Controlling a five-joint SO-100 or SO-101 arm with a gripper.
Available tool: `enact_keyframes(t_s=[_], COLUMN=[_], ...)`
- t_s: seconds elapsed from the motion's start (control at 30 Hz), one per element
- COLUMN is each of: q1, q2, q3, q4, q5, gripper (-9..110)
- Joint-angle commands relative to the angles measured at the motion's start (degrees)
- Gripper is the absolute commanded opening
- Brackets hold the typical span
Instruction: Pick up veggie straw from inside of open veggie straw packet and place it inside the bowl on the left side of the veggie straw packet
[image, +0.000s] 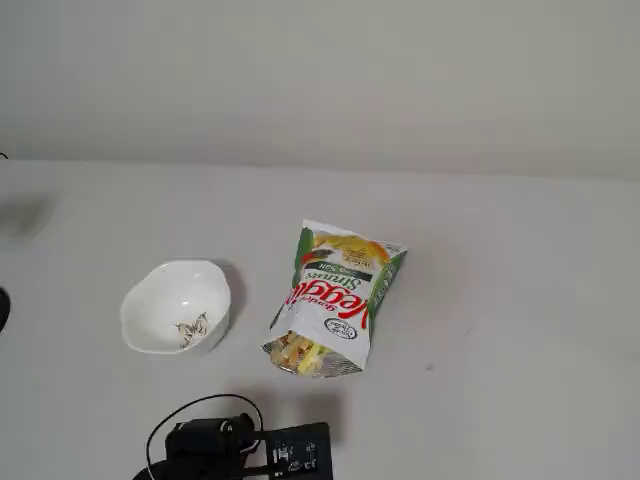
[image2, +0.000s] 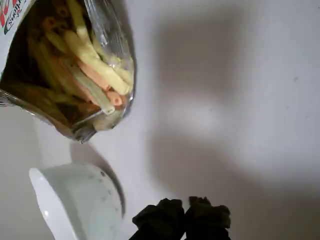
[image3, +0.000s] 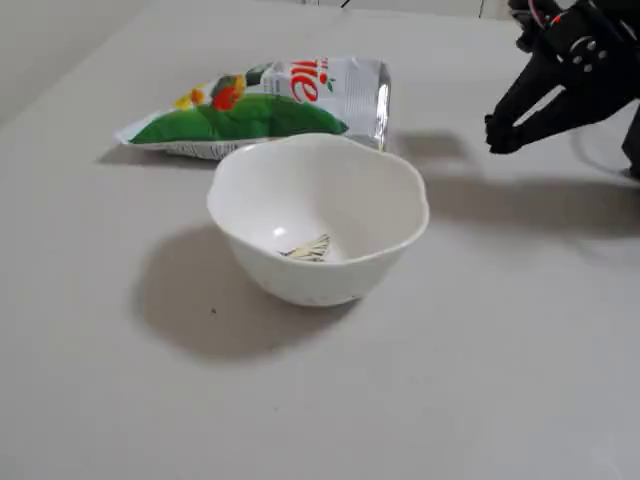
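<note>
The veggie straw packet (image: 335, 295) lies flat on the table, its foil mouth towards the arm. In the wrist view its open mouth (image2: 75, 65) shows several pale yellow and orange straws, one pale yellow veggie straw (image2: 94, 59) lying on top. The white scalloped bowl (image: 176, 305) stands left of the packet in a fixed view, holding only its dark floral mark (image3: 310, 248). My gripper (image3: 497, 135) is shut and empty, hovering above the table a short way off the packet's mouth. Its dark tips (image2: 182, 217) touch each other at the bottom of the wrist view.
The arm's dark body and cable (image: 245, 448) sit at the near table edge in a fixed view. The light grey table (image: 500, 300) runs to a wall at the back. The bowl also shows low and left in the wrist view (image2: 75, 200).
</note>
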Motion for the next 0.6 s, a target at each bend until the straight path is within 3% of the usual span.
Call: enact_keyframes(t_s=[0.0, 0.4, 0.57], q1=[0.53, 0.44, -4.13], q2=[0.09, 0.09, 0.09], q3=[-0.26, -0.26, -0.26], q4=[-1.32, -1.32, -1.41], q5=[-0.88, -1.14, -5.89], gripper=[0, 0, 0])
